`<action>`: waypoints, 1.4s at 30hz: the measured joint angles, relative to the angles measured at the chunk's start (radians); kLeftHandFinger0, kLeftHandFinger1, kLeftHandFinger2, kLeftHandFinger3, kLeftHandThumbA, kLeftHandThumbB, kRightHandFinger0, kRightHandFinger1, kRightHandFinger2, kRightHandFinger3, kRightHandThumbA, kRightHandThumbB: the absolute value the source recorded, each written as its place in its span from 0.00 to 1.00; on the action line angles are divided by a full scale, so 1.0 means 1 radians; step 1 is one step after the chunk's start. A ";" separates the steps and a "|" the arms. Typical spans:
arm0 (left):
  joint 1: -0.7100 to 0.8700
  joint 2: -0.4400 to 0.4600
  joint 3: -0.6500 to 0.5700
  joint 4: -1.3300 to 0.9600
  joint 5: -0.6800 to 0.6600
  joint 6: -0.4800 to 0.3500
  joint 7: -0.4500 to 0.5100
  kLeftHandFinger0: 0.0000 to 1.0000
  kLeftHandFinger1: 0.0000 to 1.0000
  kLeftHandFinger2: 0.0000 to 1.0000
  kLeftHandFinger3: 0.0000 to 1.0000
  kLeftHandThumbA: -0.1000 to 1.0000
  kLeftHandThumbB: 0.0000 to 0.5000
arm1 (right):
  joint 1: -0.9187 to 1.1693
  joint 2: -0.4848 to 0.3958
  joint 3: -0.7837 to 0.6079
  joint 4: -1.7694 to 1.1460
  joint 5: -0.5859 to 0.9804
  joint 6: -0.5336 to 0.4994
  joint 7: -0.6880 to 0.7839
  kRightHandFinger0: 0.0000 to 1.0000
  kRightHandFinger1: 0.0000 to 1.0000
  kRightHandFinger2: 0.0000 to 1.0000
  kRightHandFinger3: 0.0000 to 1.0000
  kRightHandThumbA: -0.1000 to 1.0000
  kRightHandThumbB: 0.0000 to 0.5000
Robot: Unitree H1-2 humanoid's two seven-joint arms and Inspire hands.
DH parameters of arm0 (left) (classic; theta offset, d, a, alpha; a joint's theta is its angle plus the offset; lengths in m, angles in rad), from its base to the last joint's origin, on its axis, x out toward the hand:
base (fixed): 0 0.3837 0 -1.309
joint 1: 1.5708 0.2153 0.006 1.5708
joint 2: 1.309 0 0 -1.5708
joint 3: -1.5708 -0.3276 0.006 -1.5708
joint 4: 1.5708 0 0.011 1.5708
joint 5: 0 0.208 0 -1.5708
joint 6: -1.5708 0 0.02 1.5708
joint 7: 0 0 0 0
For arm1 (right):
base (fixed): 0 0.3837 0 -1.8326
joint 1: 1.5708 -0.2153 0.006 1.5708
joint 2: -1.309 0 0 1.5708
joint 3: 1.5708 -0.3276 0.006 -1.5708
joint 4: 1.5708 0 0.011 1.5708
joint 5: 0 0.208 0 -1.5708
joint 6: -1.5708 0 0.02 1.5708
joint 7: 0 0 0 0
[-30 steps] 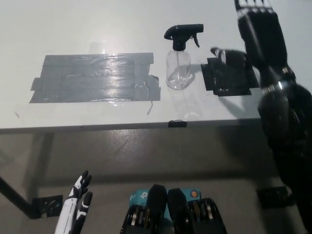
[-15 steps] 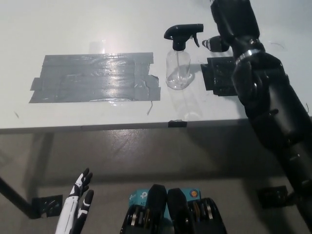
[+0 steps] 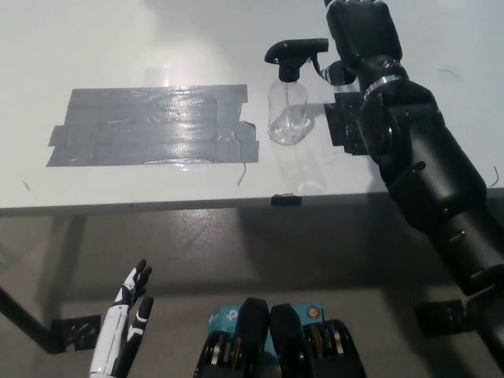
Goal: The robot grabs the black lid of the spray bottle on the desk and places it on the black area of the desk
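One black right hand (image 3: 340, 72) has swung in toward the bottle's lid (image 3: 293, 53) at three o'clock; its grip cannot be told. The lid remains on the bottle (image 3: 288, 110) on the desk (image 3: 118, 47). The white left hand (image 3: 126, 327) hangs low, fingers apart.

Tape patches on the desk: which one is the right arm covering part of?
The small black patch right of the spray bottle; the right arm crosses it. The large grey patch lies uncovered, left of the bottle.
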 measured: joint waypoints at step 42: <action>-0.011 -0.003 0.001 0.000 -0.003 -0.001 0.000 1.00 1.00 1.00 1.00 1.00 0.16 | -0.108 0.057 0.104 0.335 0.063 0.000 -0.120 1.00 1.00 1.00 1.00 0.94 0.76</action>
